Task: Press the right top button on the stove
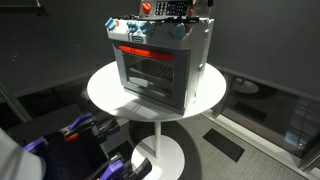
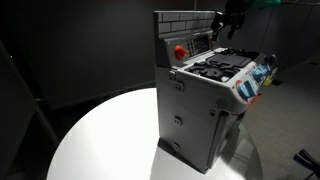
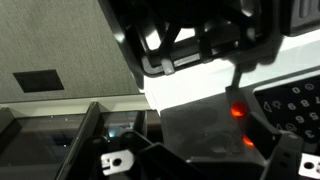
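Note:
The stove (image 1: 160, 65) is a grey boxy toy oven with a glass door and a red bar handle, standing on a round white table (image 1: 105, 92). It also shows from the side in an exterior view (image 2: 205, 110), with black burners on top and a red button (image 2: 180, 50) on its upright back panel. My gripper (image 2: 224, 24) hovers just above the back of the stove top; it shows there in the other exterior view too (image 1: 182, 12). In the wrist view its fingers (image 3: 200, 160) look open and empty, close to two glowing red buttons (image 3: 236, 110).
The stove stands across the middle of the table (image 2: 100, 140), whose round edge drops to a dark floor. A dark keypad-like panel (image 3: 290, 105) lies beside the red buttons. Blue and purple equipment (image 1: 70, 132) sits low by the table's pedestal.

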Robot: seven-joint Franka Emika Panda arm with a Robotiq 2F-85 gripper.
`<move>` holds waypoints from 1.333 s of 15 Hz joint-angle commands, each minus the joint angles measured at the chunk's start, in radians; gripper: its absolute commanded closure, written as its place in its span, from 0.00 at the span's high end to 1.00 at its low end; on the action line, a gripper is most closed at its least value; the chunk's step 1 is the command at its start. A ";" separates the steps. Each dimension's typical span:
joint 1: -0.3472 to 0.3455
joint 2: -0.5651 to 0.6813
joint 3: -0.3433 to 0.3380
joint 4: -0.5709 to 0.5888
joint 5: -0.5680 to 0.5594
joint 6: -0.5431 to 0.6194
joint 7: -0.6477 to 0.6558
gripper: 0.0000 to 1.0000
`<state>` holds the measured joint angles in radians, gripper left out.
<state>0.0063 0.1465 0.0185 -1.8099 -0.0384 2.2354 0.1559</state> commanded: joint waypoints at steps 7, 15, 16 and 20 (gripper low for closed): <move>0.020 0.027 -0.006 0.055 -0.032 0.012 0.006 1.00; 0.017 -0.042 0.000 0.028 -0.008 -0.122 -0.023 1.00; 0.018 -0.052 0.000 0.027 -0.011 -0.152 -0.025 1.00; 0.021 -0.090 0.003 0.019 -0.013 -0.276 -0.049 1.00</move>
<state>0.0255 0.0888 0.0221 -1.7959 -0.0513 2.0484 0.1399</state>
